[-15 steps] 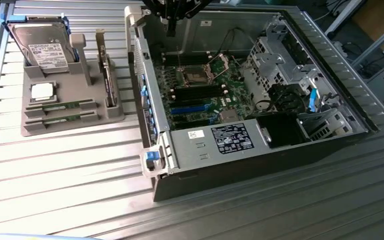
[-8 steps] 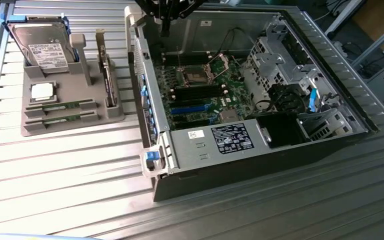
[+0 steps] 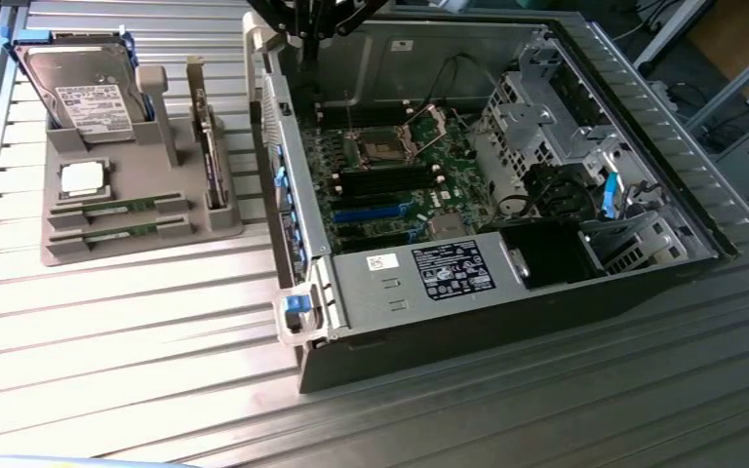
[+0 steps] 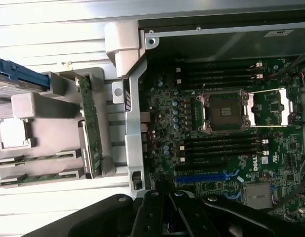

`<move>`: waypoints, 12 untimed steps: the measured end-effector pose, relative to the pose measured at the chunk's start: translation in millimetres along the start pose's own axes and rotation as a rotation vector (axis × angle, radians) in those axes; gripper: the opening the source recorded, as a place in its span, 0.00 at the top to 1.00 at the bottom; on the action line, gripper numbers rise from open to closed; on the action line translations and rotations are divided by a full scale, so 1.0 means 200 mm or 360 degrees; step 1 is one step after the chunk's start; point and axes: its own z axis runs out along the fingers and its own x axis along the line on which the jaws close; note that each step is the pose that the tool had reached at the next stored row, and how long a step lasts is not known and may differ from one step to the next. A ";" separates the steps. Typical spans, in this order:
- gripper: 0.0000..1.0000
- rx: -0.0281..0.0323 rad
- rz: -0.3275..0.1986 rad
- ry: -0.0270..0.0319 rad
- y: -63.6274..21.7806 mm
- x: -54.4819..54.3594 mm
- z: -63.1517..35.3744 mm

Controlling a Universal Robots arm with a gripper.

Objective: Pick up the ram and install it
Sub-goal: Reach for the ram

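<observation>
Two ram sticks lie flat in the front slots of a grey holder tray (image 3: 218,229) at the exterior view's left: one thin green stick (image 3: 121,207) and a second (image 3: 121,232) just in front of it. The wrist view has them too, one (image 4: 36,160) beside the other (image 4: 38,177). My black gripper (image 3: 312,29) hangs high over the back wall of the open computer case, away from both sticks, and nothing shows in it. Its dark body (image 4: 167,217) looks down on the green motherboard (image 4: 167,113), where black memory slots (image 4: 221,148) flank the CPU socket (image 4: 225,111).
The tray also carries a hard drive (image 3: 82,93), a CPU chip (image 3: 82,177) and an upright card (image 3: 212,161). The case's raised side wall (image 3: 284,195) stands between tray and motherboard. A power supply (image 3: 447,268) and drive cages (image 3: 544,107) crowd the case.
</observation>
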 end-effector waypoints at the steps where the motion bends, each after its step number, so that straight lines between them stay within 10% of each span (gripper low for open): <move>1: 0.90 0.00000 0.0000 0.00000 -0.001 0.01 0.000; 12: 0.90 0.00000 0.0000 0.00000 -0.007 0.09 -0.002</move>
